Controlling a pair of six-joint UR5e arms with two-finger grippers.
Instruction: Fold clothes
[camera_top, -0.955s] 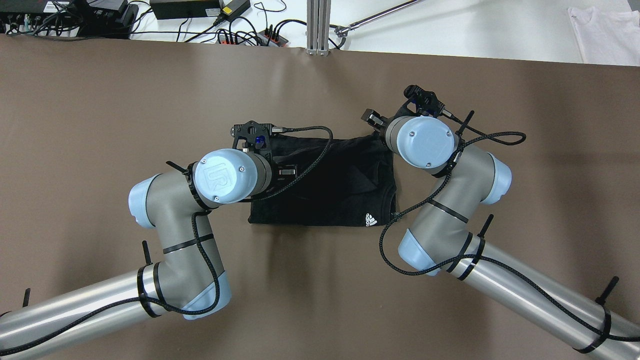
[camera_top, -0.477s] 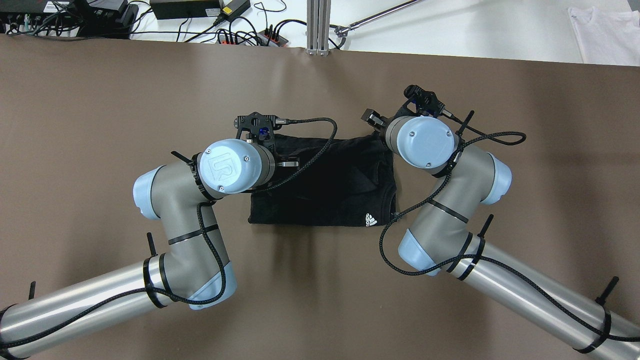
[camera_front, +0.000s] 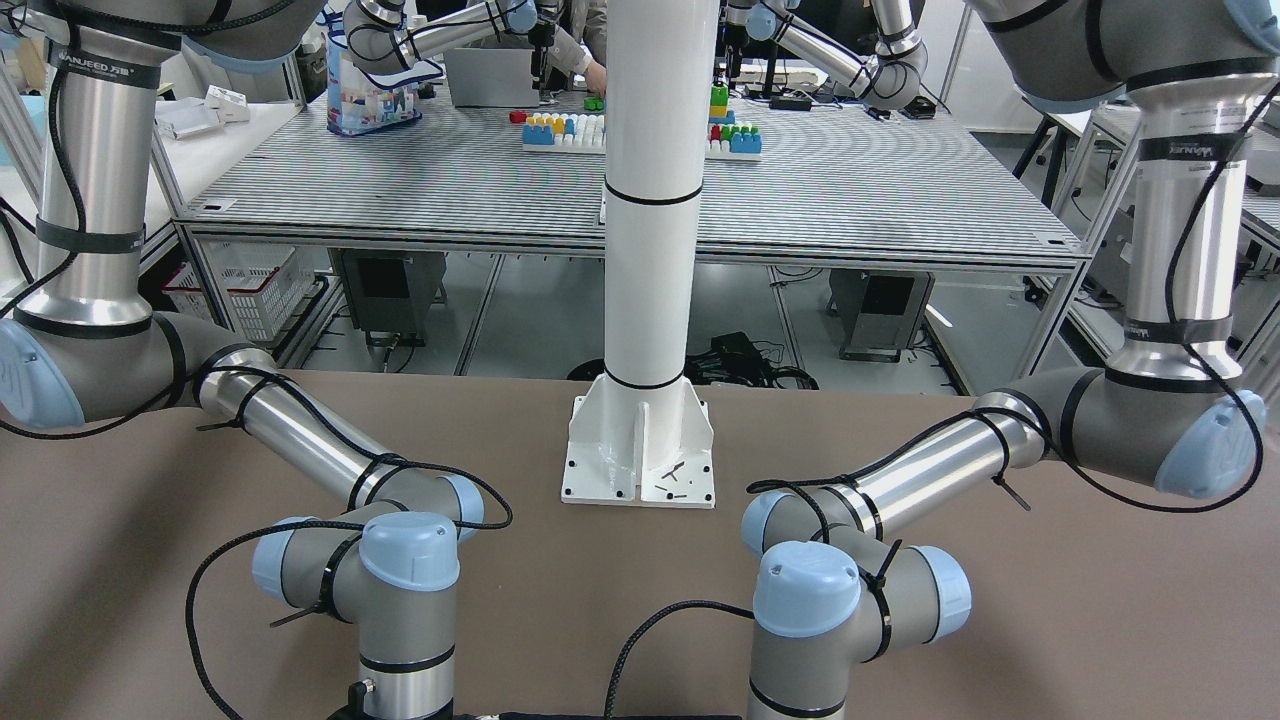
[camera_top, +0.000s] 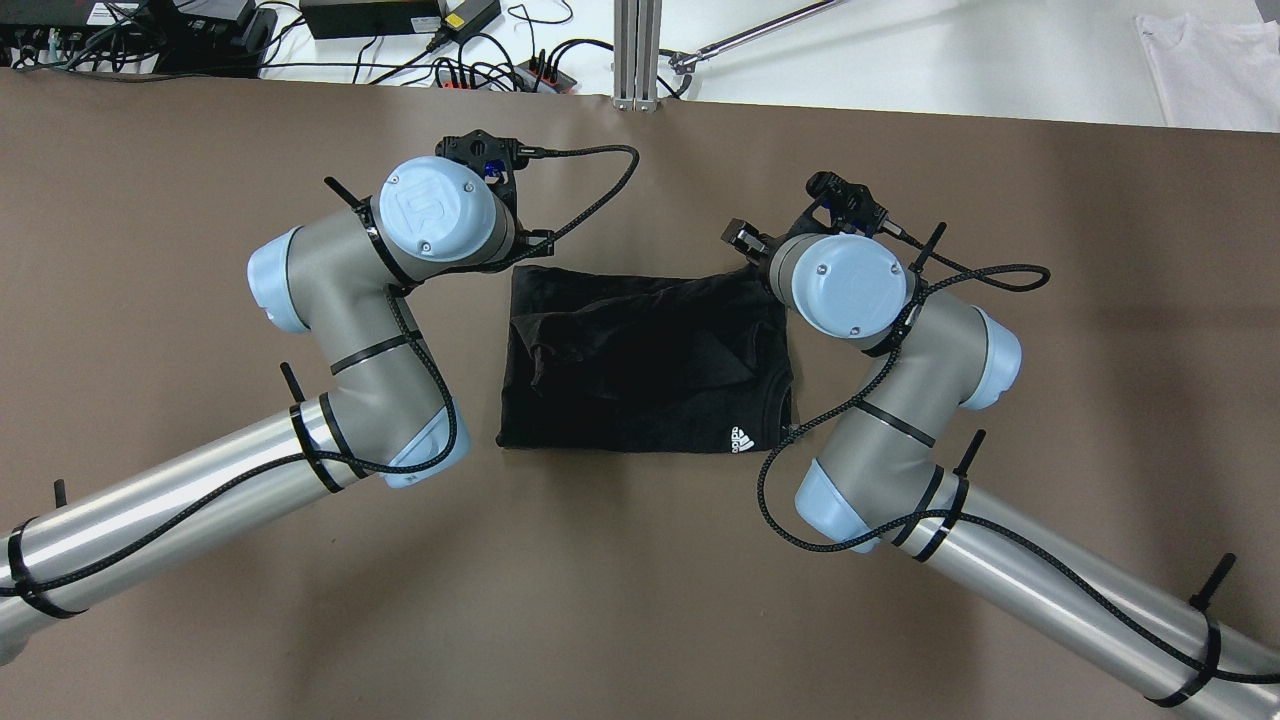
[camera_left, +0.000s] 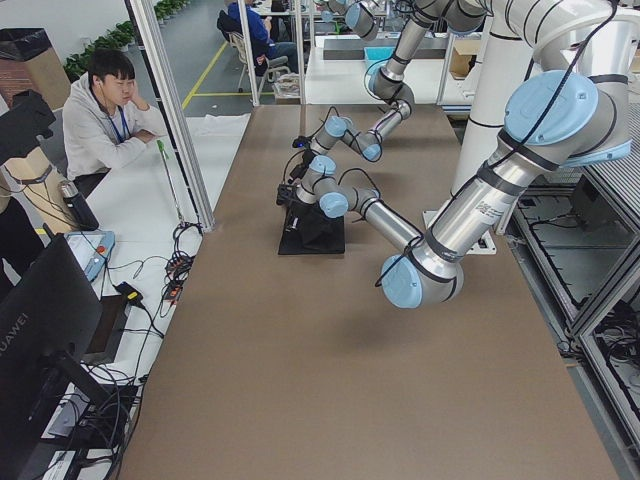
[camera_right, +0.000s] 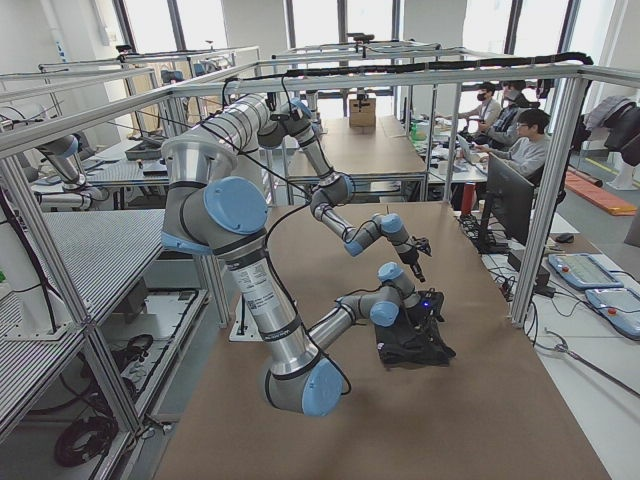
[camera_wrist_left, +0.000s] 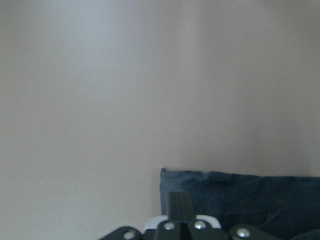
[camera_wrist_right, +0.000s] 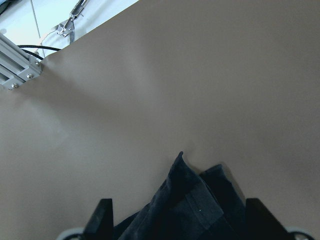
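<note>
The right gripper (camera_wrist_right: 179, 202) straddles one far corner of the soft black rectangular cloth (camera_top: 640, 370), jaws wide apart. The cloth lies folded on the brown table (camera_top: 640, 600) between both arms. The left gripper (camera_wrist_left: 180, 202), pinched together and empty, hangs just beyond the other far corner.

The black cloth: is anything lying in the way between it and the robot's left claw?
Nothing visible does. In the left wrist view the left gripper sits right at a corner of the black cloth, with only bare brown table beyond. The overhead view shows nothing else lying by that corner.
</note>
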